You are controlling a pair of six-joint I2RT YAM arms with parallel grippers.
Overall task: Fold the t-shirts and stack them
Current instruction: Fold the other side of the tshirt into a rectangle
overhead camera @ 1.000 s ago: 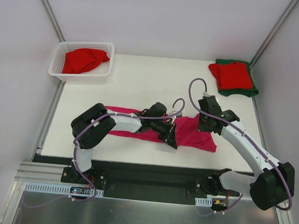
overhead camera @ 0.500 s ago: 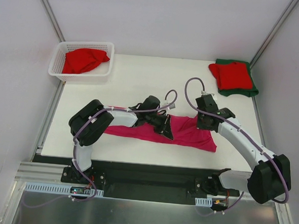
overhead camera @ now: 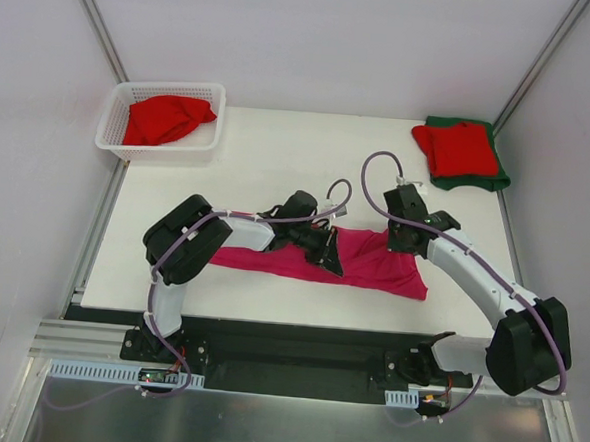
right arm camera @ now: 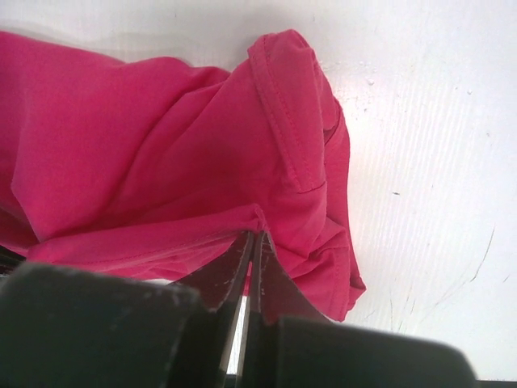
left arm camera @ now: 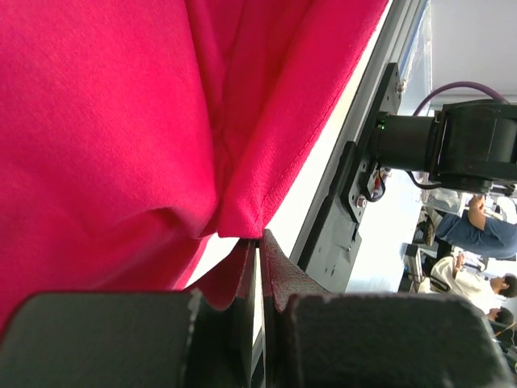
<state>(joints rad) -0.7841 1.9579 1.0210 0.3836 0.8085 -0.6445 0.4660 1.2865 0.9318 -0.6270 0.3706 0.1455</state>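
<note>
A magenta-pink t-shirt [overhead camera: 377,268] lies stretched in a long crumpled band across the middle of the table. My left gripper [overhead camera: 330,257] is shut at its middle, and the left wrist view shows a hem corner of the pink t-shirt [left arm camera: 121,121] drawn into the tips of the left gripper [left arm camera: 258,240]. My right gripper [overhead camera: 395,243] is shut on the shirt's far right edge. The right wrist view shows the right gripper [right arm camera: 255,236] pinching a gathered fold of the pink t-shirt [right arm camera: 161,145], with a sleeve just beyond.
A white lattice basket [overhead camera: 108,132] at the far left corner holds a crumpled red t-shirt [overhead camera: 163,118]. At the far right corner a folded red t-shirt [overhead camera: 458,149] lies on a folded dark green one [overhead camera: 498,180]. The table's near edge runs close below the pink shirt.
My left gripper has moved back and to the left, carrying the pink cloth with it. My right gripper has shifted slightly back and left, still holding its fold.
</note>
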